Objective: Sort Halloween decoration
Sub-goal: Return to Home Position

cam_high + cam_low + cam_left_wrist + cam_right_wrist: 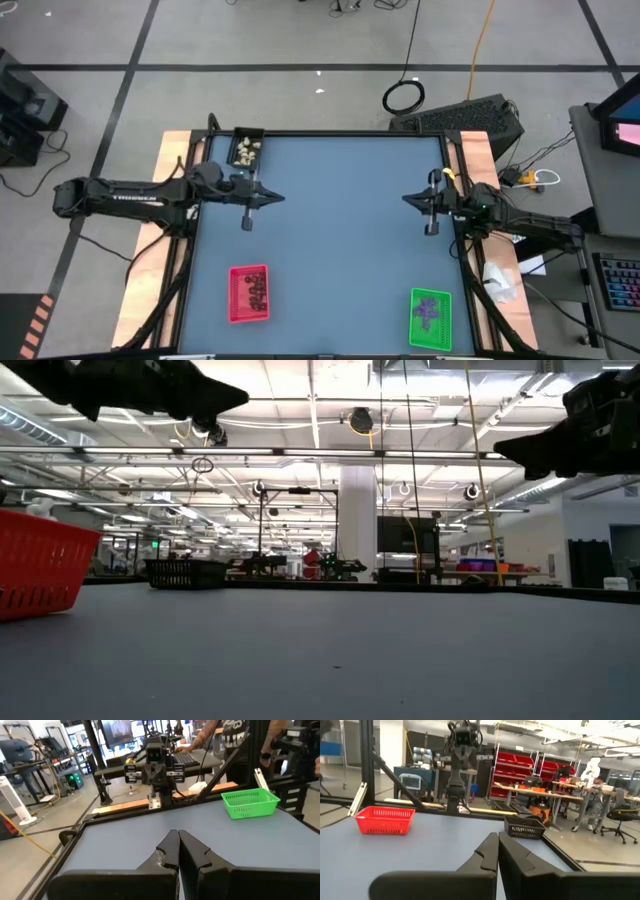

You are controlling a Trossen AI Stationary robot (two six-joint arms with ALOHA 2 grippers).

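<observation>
Hovering over the table [330, 240], left gripper [278, 197] and right gripper [407, 199] point inward, both closed

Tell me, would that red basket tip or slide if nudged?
Probably slide: the red basket sits low and wide on the smooth table. Its meshed walls look like thin plastic, so likely light and slightly flexible. The small dark trinkets inside probably add little weight.
</observation>
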